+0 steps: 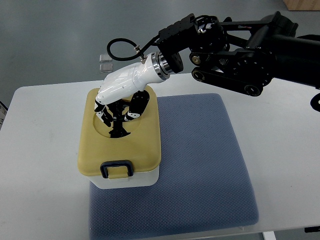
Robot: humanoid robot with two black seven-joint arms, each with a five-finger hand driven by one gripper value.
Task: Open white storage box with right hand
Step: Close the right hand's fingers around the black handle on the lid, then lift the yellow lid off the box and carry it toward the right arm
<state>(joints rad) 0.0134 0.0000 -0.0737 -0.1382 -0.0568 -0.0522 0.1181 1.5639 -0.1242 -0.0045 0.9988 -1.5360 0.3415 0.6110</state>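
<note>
A white storage box with a yellow-tan lid stands on the left part of a blue-grey mat. The lid is on the box, and a dark latch handle sits at its near edge. My right hand, white with black fingers, comes in from the upper right and reaches into the round recess in the lid. Its fingers curl downward and grip the black handle inside it. The left arm is out of view.
The mat lies on a white table. My black right arm spans the upper right. Two small clear squares lie on the grey floor beyond the table's far edge.
</note>
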